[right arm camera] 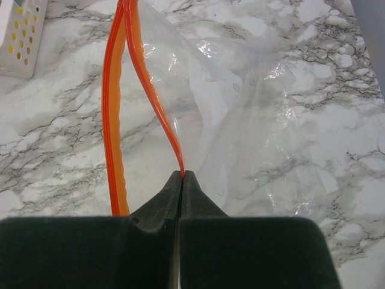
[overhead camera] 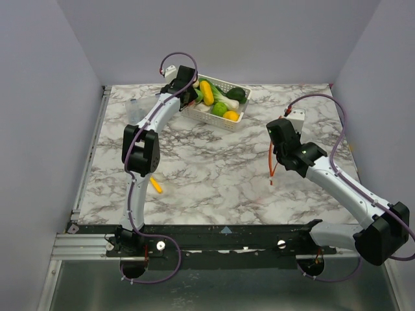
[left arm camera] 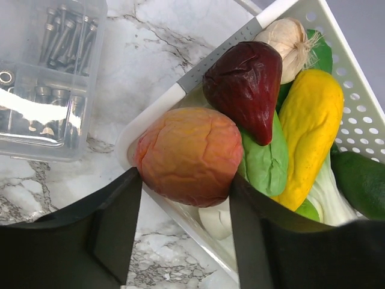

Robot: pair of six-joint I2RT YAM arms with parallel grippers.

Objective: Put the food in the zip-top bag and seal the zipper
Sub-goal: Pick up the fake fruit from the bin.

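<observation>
The food lies in a white slotted basket (overhead camera: pixel 228 122) at the back: yellow (overhead camera: pixel 206 92), green (overhead camera: pixel 219 109) and orange (overhead camera: pixel 231 116) pieces. My left gripper (left arm camera: pixel 186 180) is at the basket's left corner (overhead camera: pixel 190 97). Its fingertips press both sides of an orange-red fruit (left arm camera: pixel 189 150) above the rim. Behind the fruit lie a dark purple piece (left arm camera: pixel 246 84), a yellow one (left arm camera: pixel 310 132) and a green one (left arm camera: pixel 264 162). My right gripper (right arm camera: pixel 182 173) is shut on one strip of the red-orange zipper (right arm camera: pixel 114 120) and holds the clear zip-top bag (right arm camera: pixel 252 120) with its mouth parted, right of centre (overhead camera: pixel 275 152).
A clear compartment box of screws (left arm camera: pixel 42 78) stands left of the basket, also in the top view (overhead camera: pixel 133 110). A small yellow-handled tool (overhead camera: pixel 156 186) lies on the marble near the left arm. Grey walls close in the table on three sides.
</observation>
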